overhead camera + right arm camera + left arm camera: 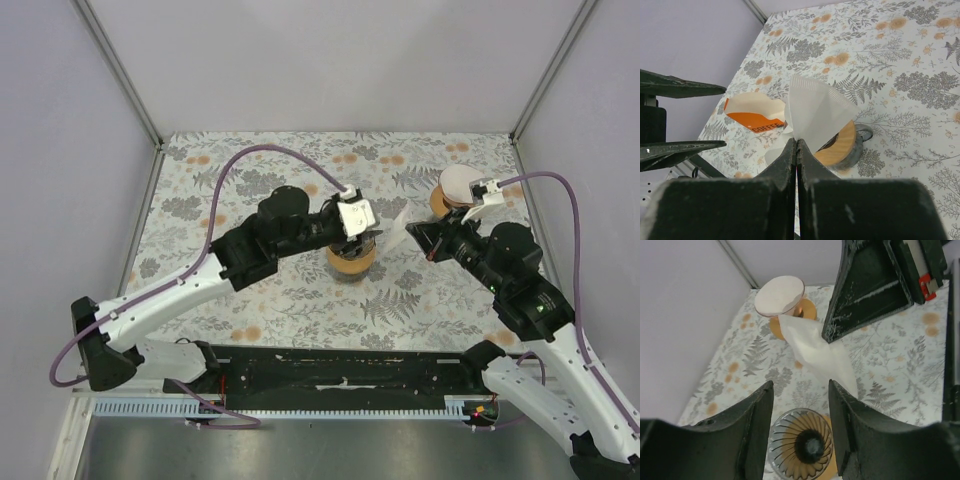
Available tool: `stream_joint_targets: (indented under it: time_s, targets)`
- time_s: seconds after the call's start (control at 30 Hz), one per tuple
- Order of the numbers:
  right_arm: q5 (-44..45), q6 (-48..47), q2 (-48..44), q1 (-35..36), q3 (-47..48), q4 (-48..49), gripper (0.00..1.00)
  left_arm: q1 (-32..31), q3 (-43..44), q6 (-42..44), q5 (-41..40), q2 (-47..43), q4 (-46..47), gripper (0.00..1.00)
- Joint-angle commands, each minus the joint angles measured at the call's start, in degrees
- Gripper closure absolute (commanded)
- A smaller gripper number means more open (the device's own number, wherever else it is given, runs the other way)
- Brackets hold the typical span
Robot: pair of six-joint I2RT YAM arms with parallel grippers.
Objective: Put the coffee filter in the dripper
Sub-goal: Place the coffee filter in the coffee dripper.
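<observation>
Left wrist: coffee filter [821, 354] outside dripper [789, 441]

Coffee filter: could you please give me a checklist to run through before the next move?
1. Grip: the right fingers are shut on the coffee filter: ok.
2. Shape: the coffee filter is spread open into a cone: cannot tell; it looks fairly flat.
3. Target: the dripper stands upright with nothing inside: ok.
4. Alignment: the coffee filter is above the dripper: not ok; in the top view it hangs off to one side.
5. Clearance: the left fingers are out of the way: not ok; they stand open right over the dripper.
</observation>
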Motion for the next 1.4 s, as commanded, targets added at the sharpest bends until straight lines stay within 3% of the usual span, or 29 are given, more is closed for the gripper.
stream_joint_targets:
  time_s: [0.0, 0.13, 0.2, 0.63, 0.9, 1.1, 1.17, 1.27, 1.37]
  targets:
    - [1.8, -0.5, 0.4, -0.2, 2.8, 0.3, 1.00, -0.4, 12.9, -15.0, 0.4, 6.8, -20.0, 0.46]
    - [1.0, -0.6, 1.3, -0.1, 2.8, 1.0, 1.00, -0.6, 33.0, -17.9, -1.0, 19.4, -40.1, 0.52]
    - [0.9, -0.5, 1.1, 0.0, 2.7, 1.0, 1.00, -0.6, 40.5, -18.2, 0.0, 23.5, -46.7, 0.49]
    - [-0.8, 1.1, 0.2, -0.1, 1.8, 1.5, 1.00, -5.4, 37.0, -8.0, -9.3, 22.3, -39.1, 0.41]
    - [-2.5, 1.5, 0.5, 0.0, 0.7, 2.9, 1.00, -5.3, 35.0, -6.4, -16.9, 22.3, -34.8, 0.64]
    - [-3.5, 1.5, 1.0, -0.1, 0.5, 4.8, 1.00, -5.3, 33.3, -5.4, -17.4, 22.3, -33.9, 0.68]
    - [-3.6, 1.5, 1.1, -0.1, 0.5, 5.0, 1.00, -5.4, 33.1, -5.4, -17.5, 22.4, -33.3, 0.76]
    - [-2.3, 1.0, 1.1, 0.0, -0.1, 4.9, 1.00, -5.3, 33.6, -5.8, -19.2, 22.7, -32.4, 0.98]
    - [2.0, 0.5, 0.8, 0.0, -1.0, 4.7, 1.00, -5.4, 34.9, -6.6, -21.0, 22.8, -31.9, 0.98]
